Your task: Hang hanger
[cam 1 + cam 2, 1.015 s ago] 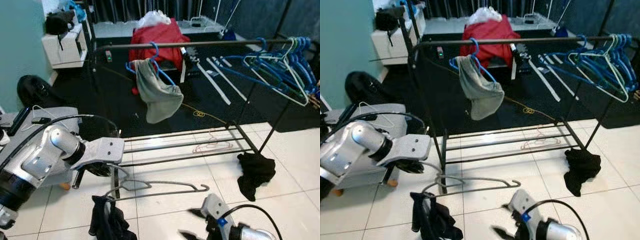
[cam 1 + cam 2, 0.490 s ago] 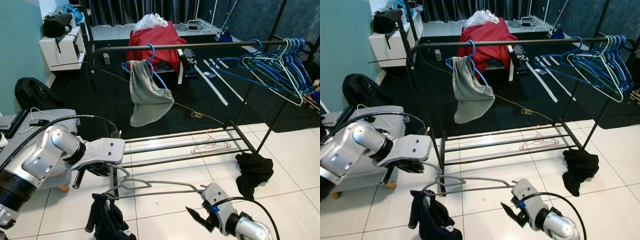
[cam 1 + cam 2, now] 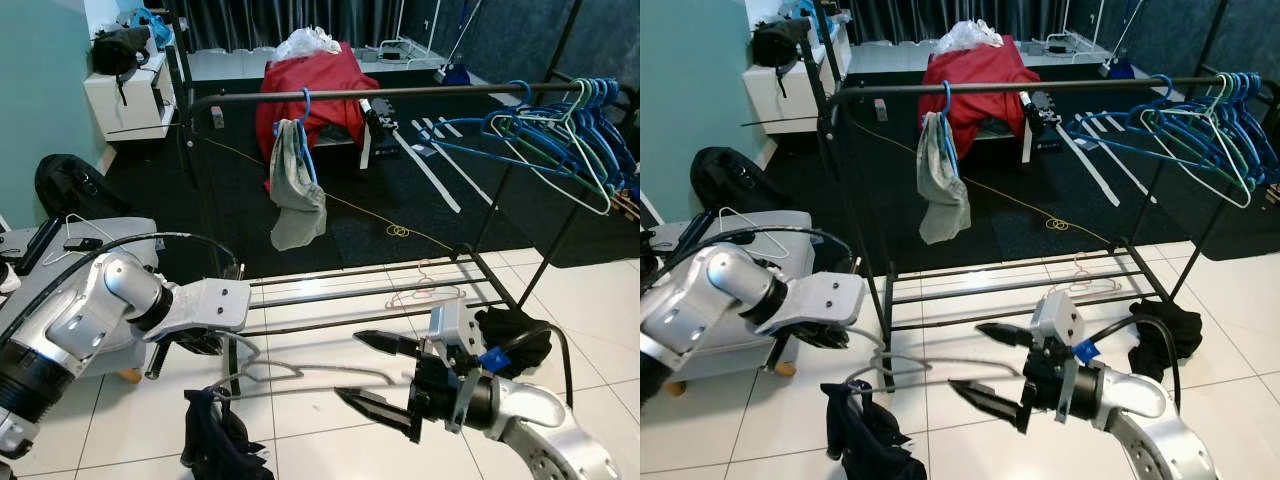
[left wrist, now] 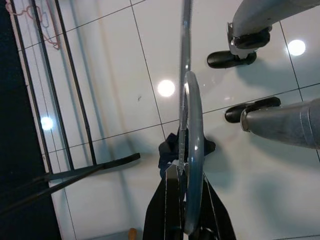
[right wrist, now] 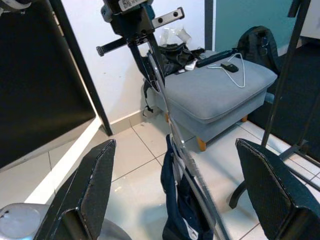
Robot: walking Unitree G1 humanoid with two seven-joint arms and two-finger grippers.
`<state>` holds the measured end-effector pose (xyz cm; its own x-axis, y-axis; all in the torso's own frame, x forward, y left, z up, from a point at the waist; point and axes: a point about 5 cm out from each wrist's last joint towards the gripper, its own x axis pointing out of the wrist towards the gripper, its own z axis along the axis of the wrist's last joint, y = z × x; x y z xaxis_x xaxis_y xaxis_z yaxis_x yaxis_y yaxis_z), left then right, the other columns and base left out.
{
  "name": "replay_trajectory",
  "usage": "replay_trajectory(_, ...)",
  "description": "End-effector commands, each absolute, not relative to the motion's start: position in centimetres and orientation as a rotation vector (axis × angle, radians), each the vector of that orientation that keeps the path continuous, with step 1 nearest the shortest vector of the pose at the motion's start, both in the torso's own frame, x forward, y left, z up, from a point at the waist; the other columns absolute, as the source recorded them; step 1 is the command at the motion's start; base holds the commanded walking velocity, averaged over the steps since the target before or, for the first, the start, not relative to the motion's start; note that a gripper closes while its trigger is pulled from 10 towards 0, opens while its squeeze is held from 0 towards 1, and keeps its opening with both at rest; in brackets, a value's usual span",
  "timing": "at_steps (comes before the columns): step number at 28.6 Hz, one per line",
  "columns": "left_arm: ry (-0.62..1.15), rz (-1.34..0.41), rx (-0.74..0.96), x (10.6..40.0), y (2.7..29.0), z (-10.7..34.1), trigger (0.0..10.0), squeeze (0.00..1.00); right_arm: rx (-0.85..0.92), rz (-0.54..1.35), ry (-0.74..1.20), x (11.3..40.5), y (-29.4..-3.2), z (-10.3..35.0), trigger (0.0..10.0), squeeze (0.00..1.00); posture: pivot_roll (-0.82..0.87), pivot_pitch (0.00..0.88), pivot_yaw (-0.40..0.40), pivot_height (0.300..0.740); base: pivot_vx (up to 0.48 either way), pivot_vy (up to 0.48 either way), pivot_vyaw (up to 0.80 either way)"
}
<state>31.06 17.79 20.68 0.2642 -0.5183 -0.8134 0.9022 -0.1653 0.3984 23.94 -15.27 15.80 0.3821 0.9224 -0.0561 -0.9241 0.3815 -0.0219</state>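
A grey hanger [image 3: 300, 372] lies level above the white tiles, a dark garment [image 3: 213, 438] drooping from its left end. My left gripper [image 3: 200, 342] is shut on the hanger's hook; the left wrist view has its black fingers [image 4: 167, 212] clamped on the grey hanger [image 4: 193, 150]. My right gripper [image 3: 372, 378] is open, one finger above and one below the hanger's right end, not touching it. In the right wrist view the hanger [image 5: 175, 135] runs between the wide-spread fingers [image 5: 90, 185]. Behind stands the clothes rack's rail [image 3: 400, 92].
On the rail hang a blue hanger with a grey cloth [image 3: 296, 185] and several blue hangers [image 3: 560, 130] at the right. A pink hanger [image 3: 430, 290] lies on the rack's low shelf. Black cloth [image 3: 515, 330] on the floor, grey ottoman [image 3: 100, 235] at left.
My right arm has risen from the bottom edge and come forward, its open fingers now bracketing the hanger's right end. The grey cloth on the rail has turned edge-on. The left gripper holds still.
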Motion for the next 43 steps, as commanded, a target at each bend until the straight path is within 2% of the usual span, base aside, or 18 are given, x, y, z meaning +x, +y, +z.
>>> replay_trajectory(1,0.444,-1.333,1.168,31.1,17.6,20.5,0.0,0.00,-0.075,1.176,0.066,24.1,-15.5,15.3,10.0,1.00,-0.06,0.096,0.017,0.740,0.000,0.000,0.00)
replay_trajectory(5,0.438,-1.341,1.176,31.1,17.4,20.5,0.0,0.00,-0.092,1.179,0.083,24.4,-15.7,14.9,10.0,1.00,-0.07,0.096,0.020,0.740,0.000,0.000,0.00)
replay_trajectory(6,0.426,-1.367,1.188,31.0,16.9,20.5,0.0,0.00,-0.171,1.175,0.125,25.2,-16.1,14.2,10.0,0.61,-0.07,0.100,0.021,0.740,0.000,0.000,0.00)
replay_trajectory(8,0.426,-1.367,1.188,31.0,16.9,20.5,0.0,0.00,-0.171,1.175,0.125,25.2,-16.1,14.2,10.0,0.61,-0.07,0.100,0.021,0.740,0.000,0.000,0.00)
replay_trajectory(9,0.410,-1.408,1.201,30.7,16.1,20.5,0.0,0.00,-0.230,1.135,0.132,26.9,-16.3,13.5,10.0,0.00,-0.07,0.102,0.017,0.740,0.000,0.000,0.00)
replay_trajectory(14,0.396,-1.446,1.212,30.5,15.3,20.4,0.0,0.00,-0.254,1.121,0.142,28.0,-16.1,13.3,10.0,0.00,-0.07,0.101,0.013,0.740,0.000,0.000,0.00)
replay_trajectory(16,0.376,-1.514,1.224,29.7,14.0,20.3,0.0,0.00,-0.252,1.180,0.138,29.4,-14.2,13.3,10.0,0.00,-0.06,0.085,0.002,0.740,0.000,0.000,0.00)
replay_trajectory(19,0.372,-1.528,1.227,29.5,13.7,20.2,0.0,0.00,-0.239,1.230,0.141,29.4,-13.3,13.5,10.0,0.00,-0.05,0.079,-0.003,0.740,0.000,0.000,0.00)
replay_trajectory(22,0.375,-1.540,1.237,29.3,13.6,20.0,0.0,0.00,-0.181,1.356,0.155,29.0,-11.6,14.4,10.0,0.00,-0.05,0.062,-0.009,0.740,0.000,0.000,0.00)
replay_trajectory(28,0.390,-1.535,1.252,29.3,13.9,19.9,0.0,0.00,-0.143,1.452,0.112,29.2,-10.2,15.8,10.0,0.00,-0.05,0.055,-0.020,0.740,0.000,0.000,0.00)
replay_trajectory(33,0.393,-1.534,1.251,29.3,13.9,19.9,0.0,0.00,-0.158,1.473,0.118,29.2,-9.9,15.7,10.0,0.00,-0.05,0.055,-0.020,0.740,0.000,0.000,0.00)
replay_trajectory(36,0.388,-1.532,1.245,29.2,13.7,20.1,0.0,0.00,-0.257,1.454,0.183,29.8,-9.5,14.2,10.0,0.00,-0.04,0.065,-0.019,0.740,0.000,0.000,0.00)
replay_trajectory(43,0.380,-1.533,1.247,29.2,13.5,20.2,0.0,0.00,-0.322,1.415,0.225,30.4,-9.0,13.1,10.0,0.00,-0.05,0.074,-0.009,0.740,0.000,0.000,0.00)
